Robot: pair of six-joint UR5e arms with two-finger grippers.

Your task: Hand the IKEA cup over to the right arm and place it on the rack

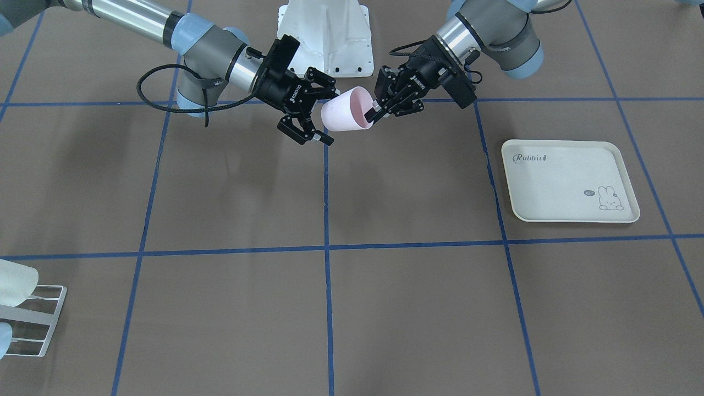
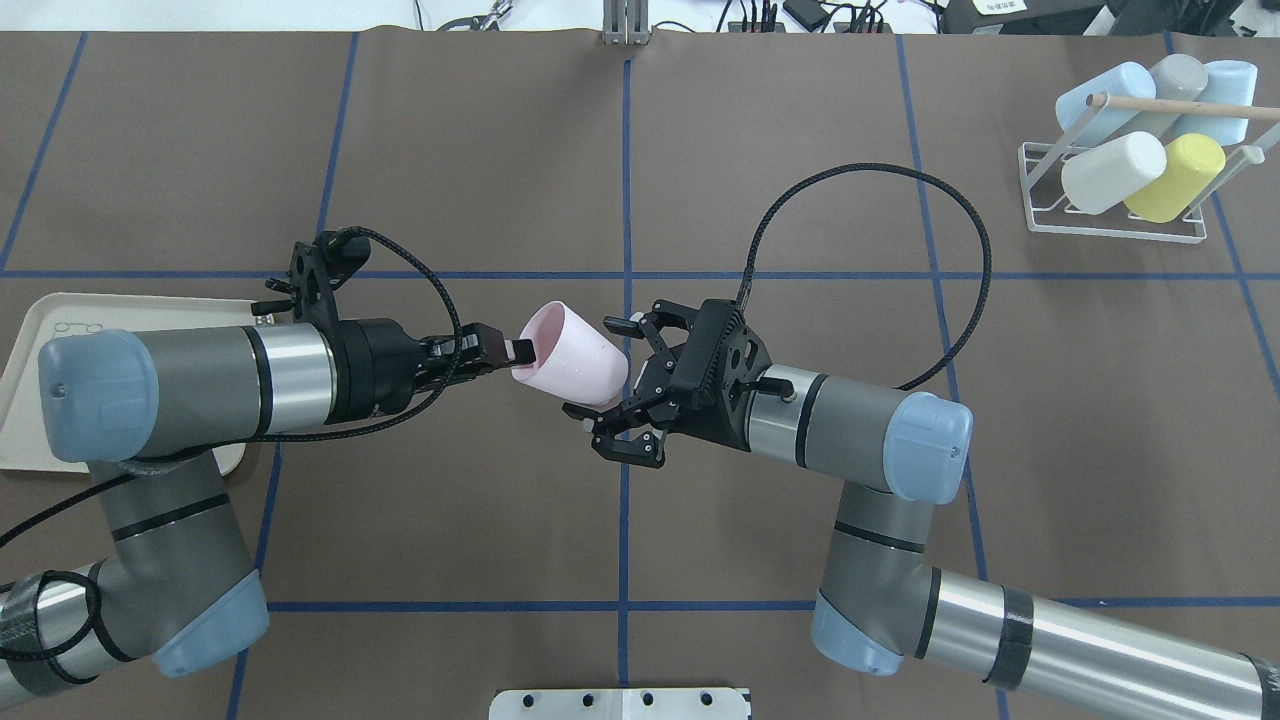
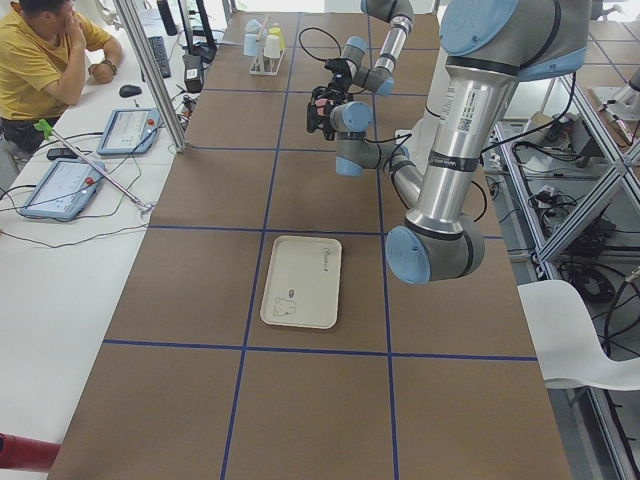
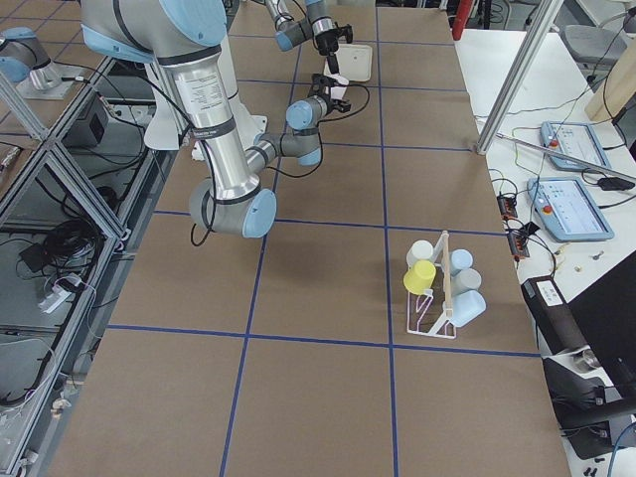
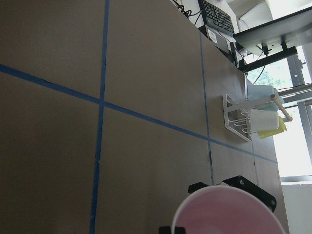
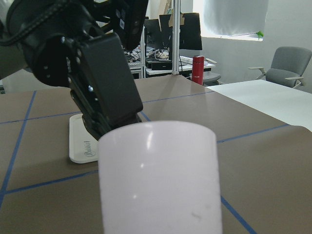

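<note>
Pink cup (image 2: 570, 352) hangs over the counter (image 2: 700, 150), left claw (image 2: 515, 352) clamping its rim, right claw (image 2: 608, 385) spread wide about its base.

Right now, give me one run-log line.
handover | left gripper: shut on pale pink plastic cup rim | right gripper: open around base | white wire rack: not yet reached

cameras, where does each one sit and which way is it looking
Front: across the table, facing the robot; left pincer holds the cup.
Overhead: behind the robot, looking forward; right pincer open around it, rack far right.
Left side: table end; left arm near.
Right side: opposite end; right arm near.
Left wrist: over the cup toward the rack.
Right wrist: at the cup's base.
Shared: front, overhead both show the tray.
</note>
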